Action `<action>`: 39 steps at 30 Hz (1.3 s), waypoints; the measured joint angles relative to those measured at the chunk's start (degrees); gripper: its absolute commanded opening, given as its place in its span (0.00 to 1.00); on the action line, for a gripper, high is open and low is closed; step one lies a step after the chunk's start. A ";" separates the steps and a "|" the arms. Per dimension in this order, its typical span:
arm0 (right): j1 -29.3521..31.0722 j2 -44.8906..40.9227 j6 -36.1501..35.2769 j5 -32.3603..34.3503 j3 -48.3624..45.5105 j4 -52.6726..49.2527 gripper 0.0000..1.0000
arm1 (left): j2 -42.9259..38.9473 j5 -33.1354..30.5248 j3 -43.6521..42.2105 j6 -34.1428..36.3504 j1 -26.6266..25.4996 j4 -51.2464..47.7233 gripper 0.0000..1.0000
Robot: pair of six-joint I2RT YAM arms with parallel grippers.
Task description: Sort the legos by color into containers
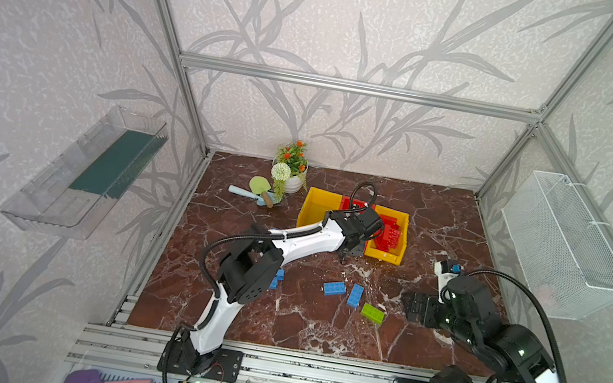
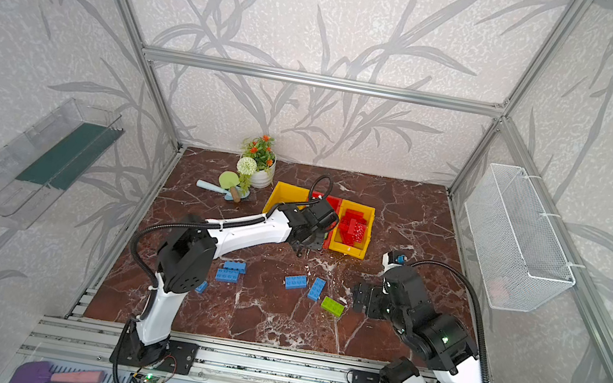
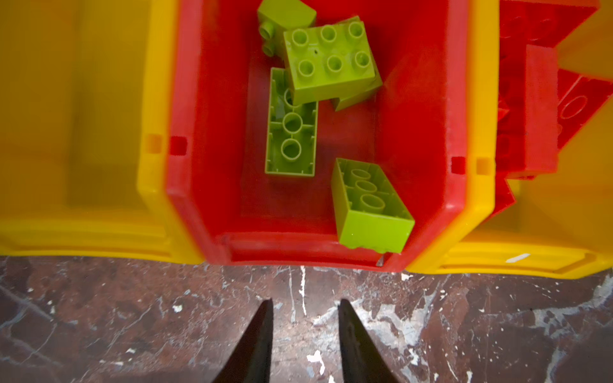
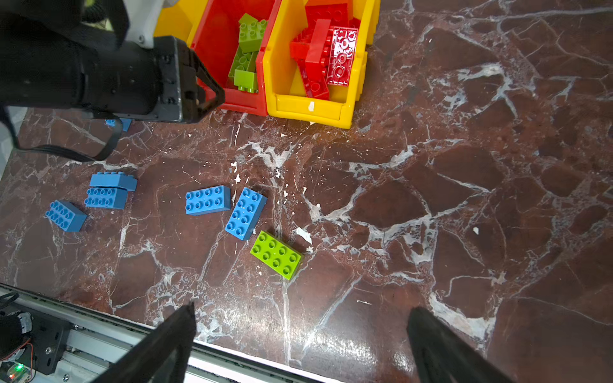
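At the lower right of both top views, the right gripper (image 1: pixel 407 306) hangs over the worktop (image 1: pixel 295 325), its fingers wide apart. Just left of it a lime green brick (image 1: pixel 373 313) lies studs up, its long axis roughly left to right. Slightly farther are two blue bricks (image 1: pixel 334 288), one pointing toward the back. The left gripper (image 3: pixel 305 301), fingers nearly together on nothing, sits before the red bin (image 3: pixel 185 99), which holds green bricks (image 3: pixel 328 63). The adjoining yellow bin (image 3: pixel 481 99) holds red bricks (image 3: pixel 540 109).
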 measured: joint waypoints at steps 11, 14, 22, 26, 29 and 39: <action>-0.02 0.11 -0.31 1.20 0.72 -1.90 1.00 | 6.38 0.44 8.70 0.57 0.63 -0.37 0.33; -0.02 0.13 -0.50 1.62 1.44 -2.14 1.00 | 7.43 0.46 9.57 0.61 1.07 -0.79 0.33; -0.02 0.33 -0.70 2.43 1.75 -2.45 1.00 | 10.29 0.31 13.49 1.60 2.78 -1.84 0.33; -0.02 0.52 -0.87 2.49 1.86 -2.60 1.00 | 11.15 0.20 15.15 2.10 3.48 -2.60 0.33; -0.02 0.55 -1.11 2.49 1.88 -2.62 1.00 | 10.93 0.04 15.08 2.12 3.76 -2.80 0.38; -0.02 1.40 0.81 1.14 -0.57 -2.43 0.99 | -3.98 -0.07 -2.62 1.29 0.00 0.04 0.96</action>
